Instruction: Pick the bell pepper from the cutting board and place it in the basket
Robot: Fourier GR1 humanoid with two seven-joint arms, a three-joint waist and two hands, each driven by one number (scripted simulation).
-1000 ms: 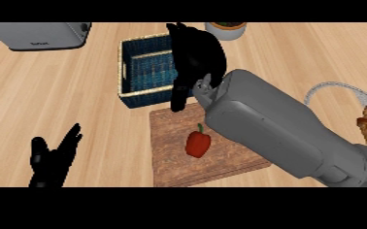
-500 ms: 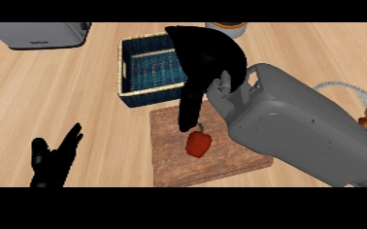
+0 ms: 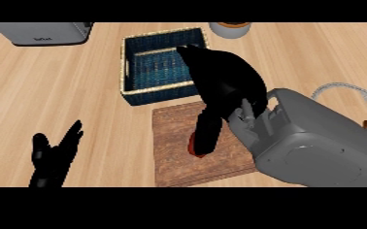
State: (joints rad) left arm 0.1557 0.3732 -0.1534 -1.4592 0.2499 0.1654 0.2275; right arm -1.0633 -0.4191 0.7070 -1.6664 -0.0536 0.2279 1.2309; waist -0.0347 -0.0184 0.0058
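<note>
the right hand (image 3: 225, 82) hangs over the cutting board (image 3: 179, 167), just in front of the basket (image 3: 161, 93). its fingers (image 3: 206, 131) point to the upper left, over the basket's near right part, and its thumb points down across the bell pepper (image 3: 192, 146). the bell pepper sits on the board near its middle, and only a red sliver of it shows at the left of the thumb. the grey forearm comes in from the lower right and covers the board's right edge. the basket is dark blue with a pale rim and stands on the counter (image 3: 72, 92), just beyond the board's far edge. the left hand (image 3: 52, 160) rests at the lower left, open with fingers spread and pointing up. a grey appliance (image 3: 43, 33) stands at the far left, well apart from the basket.
</note>
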